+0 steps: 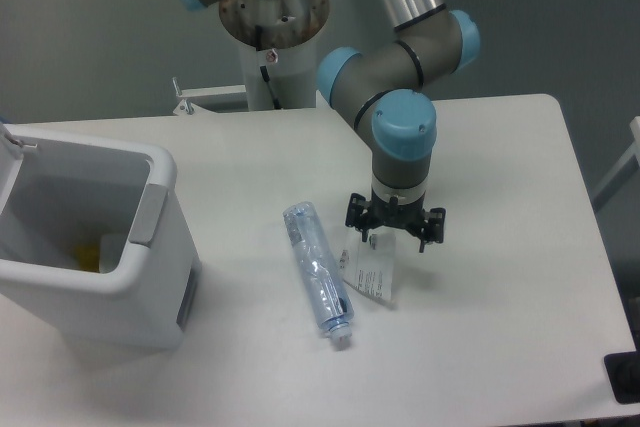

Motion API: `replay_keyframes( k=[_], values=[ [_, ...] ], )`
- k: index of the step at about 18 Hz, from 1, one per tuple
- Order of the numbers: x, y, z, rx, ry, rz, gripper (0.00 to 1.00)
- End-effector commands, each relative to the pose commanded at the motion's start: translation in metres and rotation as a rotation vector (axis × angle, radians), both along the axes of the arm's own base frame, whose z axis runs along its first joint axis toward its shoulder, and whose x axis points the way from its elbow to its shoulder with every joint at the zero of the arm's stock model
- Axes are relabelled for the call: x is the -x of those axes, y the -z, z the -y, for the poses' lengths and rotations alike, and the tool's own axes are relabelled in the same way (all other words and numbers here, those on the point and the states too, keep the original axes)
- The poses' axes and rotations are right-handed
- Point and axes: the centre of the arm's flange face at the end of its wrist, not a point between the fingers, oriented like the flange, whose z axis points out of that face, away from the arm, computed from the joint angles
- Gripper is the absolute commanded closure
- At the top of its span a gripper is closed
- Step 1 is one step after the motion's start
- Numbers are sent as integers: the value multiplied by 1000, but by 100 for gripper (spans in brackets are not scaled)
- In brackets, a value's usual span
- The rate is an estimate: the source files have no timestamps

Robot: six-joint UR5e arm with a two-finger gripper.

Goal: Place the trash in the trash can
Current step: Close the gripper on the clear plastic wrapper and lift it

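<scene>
1. In the single camera view we take the bin (90, 247) as our landmark: it stands at the left edge of the table (500, 297), open at the top, with a grey panel on the rim side facing right. Something yellow and something pale show inside it, too small for us to name.
2. The bottle (318, 269) lies flat on the table to the right of the bin, apart from it, with bare tabletop between the two. Its cap end points toward the near edge of the table.
3. The packet (369, 272) lies flat just right of the bottle, farther from the bin, close beside the bottle's lower half.
4. The gripper (394, 232) hangs right above the packet's far end, pointing down, its fingers spread apart and holding nothing. We cannot tell whether the fingertips touch the packet.
5. Farther right of the bin, past the gripper, we see broad bare tabletop up to the right and near edges.
6. The arm's base column (272, 57) rises behind the table's far edge.
</scene>
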Motion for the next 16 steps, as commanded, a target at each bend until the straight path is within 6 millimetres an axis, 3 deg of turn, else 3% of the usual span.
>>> replay_keyframes(
  k=[3,7,16],
  values=[
    [-1,0,-1,0,3,0,67],
    [-1,-8,-2,-12,2,-1,99],
    [10,-26,1,-44,-12,-3,100]
  ],
)
